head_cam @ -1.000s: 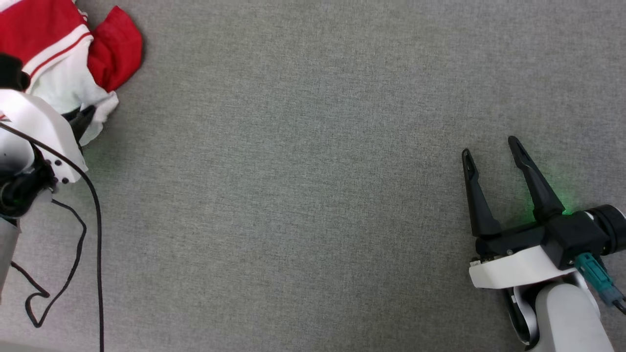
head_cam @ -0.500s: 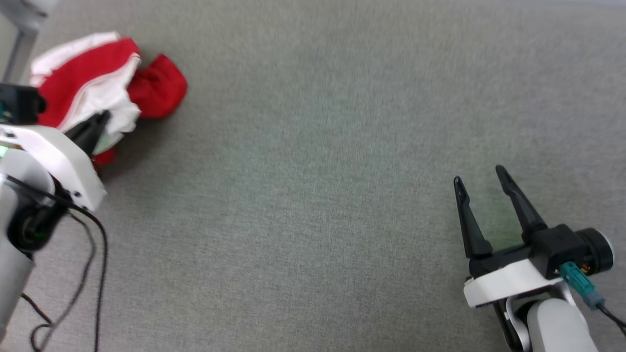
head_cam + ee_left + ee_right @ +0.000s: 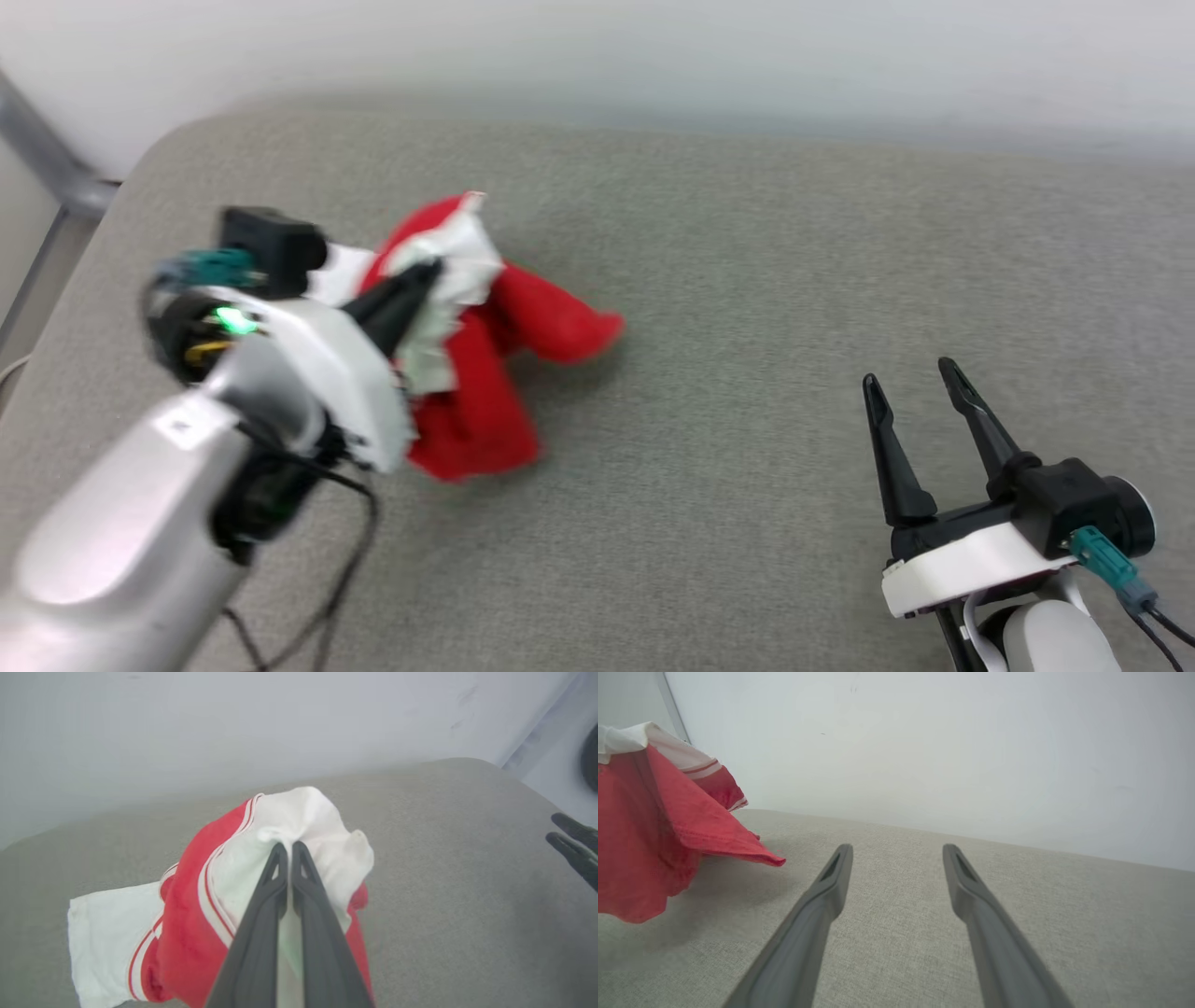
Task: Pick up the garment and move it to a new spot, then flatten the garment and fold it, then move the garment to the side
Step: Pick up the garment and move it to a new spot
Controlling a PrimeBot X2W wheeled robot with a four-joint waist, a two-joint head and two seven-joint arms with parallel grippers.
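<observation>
Toward left edge of grey surface point(image 3: 794, 261), left gripper point(image 3: 431, 271) pinches garment point(image 3: 481, 420).

Grey fabric surface point(image 3: 747, 280) meets white wall point(image 3: 653, 47).

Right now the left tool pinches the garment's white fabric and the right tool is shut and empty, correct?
No: the right tool is open and empty, fingers spread apart, as the right wrist view shows. The left tool does pinch white fabric of the garment.
</observation>
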